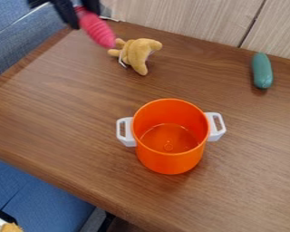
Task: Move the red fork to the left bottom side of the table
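The step in hand looks to be carrying the red fork (97,30) over to the left bottom side of the surface (32,115). It is at the upper left of the view, near the far left edge of the surface, sloping down to the right. The pincer (82,18) is partly closed, its two fingers apart by about the fork's thickness, with the fork gripped between them. In the view the fork's lower end comes right by the soft toy (137,53); how high it is above it, or whether they touch, I cannot tell.

To do this well, make sure of enough height first, so that the low end clears the toy and does not drag it along. Then come towards the near left, following the left part of the surface, and keep the grip steady, since a slanting handle could swivel. Lower until the fork meets the wood, and only then open the fingers, so it lies flat and does not roll. Set it well in from the near edge: the blue seat (44,197) lies below, and a fork let go too far out could drop there.

The orange pot (171,161) stands upright near the middle, and its white handle (127,132) on the left juts towards the route, so pass well to the left of it. The green vegetable (262,71) lies at the far right, out of the way.
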